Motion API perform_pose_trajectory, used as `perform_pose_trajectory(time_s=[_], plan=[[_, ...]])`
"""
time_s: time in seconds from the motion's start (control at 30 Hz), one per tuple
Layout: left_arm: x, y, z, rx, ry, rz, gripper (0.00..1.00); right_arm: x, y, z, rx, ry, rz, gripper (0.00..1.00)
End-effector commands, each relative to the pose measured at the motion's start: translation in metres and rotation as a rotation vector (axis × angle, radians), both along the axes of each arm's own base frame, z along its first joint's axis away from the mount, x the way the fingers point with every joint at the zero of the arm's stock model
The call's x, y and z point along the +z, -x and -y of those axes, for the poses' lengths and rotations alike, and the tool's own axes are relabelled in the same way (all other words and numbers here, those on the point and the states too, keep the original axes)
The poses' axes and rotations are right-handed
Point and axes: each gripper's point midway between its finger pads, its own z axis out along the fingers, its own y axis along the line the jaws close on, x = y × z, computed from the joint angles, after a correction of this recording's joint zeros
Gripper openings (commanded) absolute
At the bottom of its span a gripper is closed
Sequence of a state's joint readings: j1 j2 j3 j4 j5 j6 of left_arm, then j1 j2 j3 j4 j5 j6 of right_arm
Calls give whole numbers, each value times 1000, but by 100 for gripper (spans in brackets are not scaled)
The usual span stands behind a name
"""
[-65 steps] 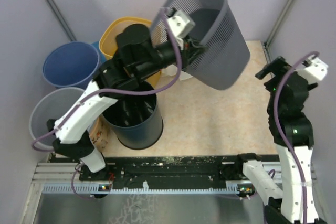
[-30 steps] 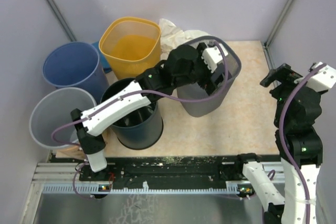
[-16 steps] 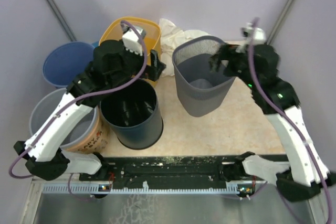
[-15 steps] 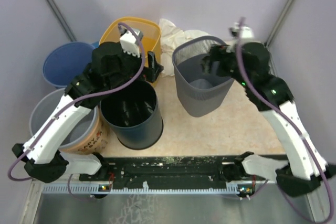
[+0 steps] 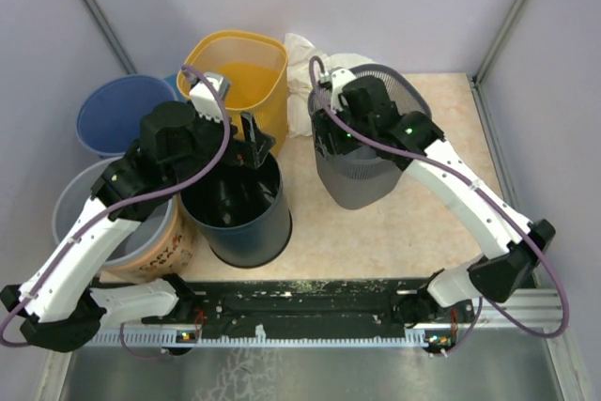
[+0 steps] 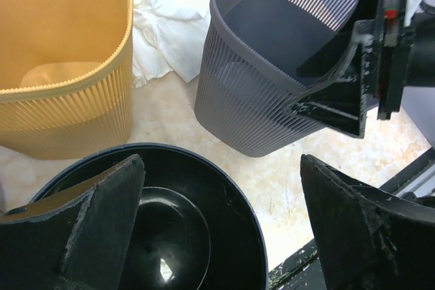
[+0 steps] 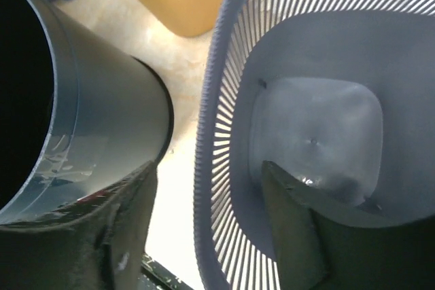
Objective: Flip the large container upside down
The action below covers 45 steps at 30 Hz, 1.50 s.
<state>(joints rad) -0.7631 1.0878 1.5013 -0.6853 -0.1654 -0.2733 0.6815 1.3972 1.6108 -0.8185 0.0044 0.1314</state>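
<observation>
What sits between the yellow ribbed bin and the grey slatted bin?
A crumpled white cloth lies there on the bare beige tabletop, clearest in the left wrist view.

On the table (image 5: 404, 232) a dark bin (image 5: 246, 223) stands upright in front. Behind it is a yellow bin (image 5: 246, 72), with a blue bin (image 5: 117, 119) and a pale grey bin (image 5: 80, 190) to the left. A white cloth (image 5: 302, 53) lies crumpled beside the yellow bin.
</observation>
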Motion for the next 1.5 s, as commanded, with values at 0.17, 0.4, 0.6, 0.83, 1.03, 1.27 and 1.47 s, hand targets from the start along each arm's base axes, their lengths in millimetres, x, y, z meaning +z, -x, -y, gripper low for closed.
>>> perform_pose_trajectory(time_s=[0.17, 0.4, 0.6, 0.83, 1.03, 1.27, 1.47], plan=[[-11, -6, 10, -15, 14, -9, 100, -2, -7, -15, 0, 47, 28, 41], [-16, -8, 11, -14, 5, -11, 100, -7, -13, -4, -52, 99, 24, 0], [-13, -8, 15, -33, 18, -4, 100, 60, -17, 13, -151, -216, 124, 0], [-6, -4, 31, -106, 54, 1, 100, 148, -16, 102, -315, -888, 272, 0], [-8, -3, 42, -153, 67, -14, 100, 124, -16, 154, -425, -1360, 216, 0], [-14, 1, 58, -226, 91, -39, 100, 61, -3, 180, -618, -1549, 159, 0], [-32, -12, 79, -241, 82, -107, 100, 13, 10, 184, -719, -1573, 69, 0]])
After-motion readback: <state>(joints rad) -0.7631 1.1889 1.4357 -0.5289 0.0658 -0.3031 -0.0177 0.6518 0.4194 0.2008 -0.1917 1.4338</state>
